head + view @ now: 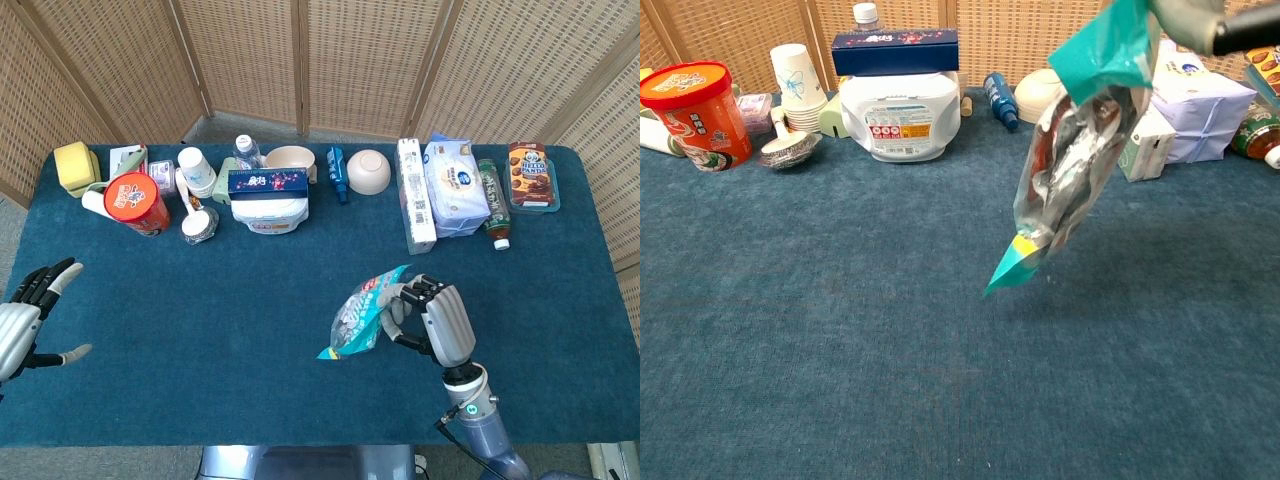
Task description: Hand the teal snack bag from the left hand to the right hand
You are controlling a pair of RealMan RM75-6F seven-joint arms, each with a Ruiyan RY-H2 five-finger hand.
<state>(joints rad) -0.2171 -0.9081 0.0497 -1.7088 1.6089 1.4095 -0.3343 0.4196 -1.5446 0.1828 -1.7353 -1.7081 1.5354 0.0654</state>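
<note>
The teal snack bag hangs clear of the blue table, gripped at its top edge by my right hand. In the chest view only the fingers of that hand show at the top right corner, and the bag dangles with its lower corner pointing down-left. My left hand is far off at the table's left edge, fingers spread and holding nothing.
Along the table's back edge stand a red tub, paper cups, a white container with a blue box on it, a cream bowl, tissue packs, a bottle and a cookie box.
</note>
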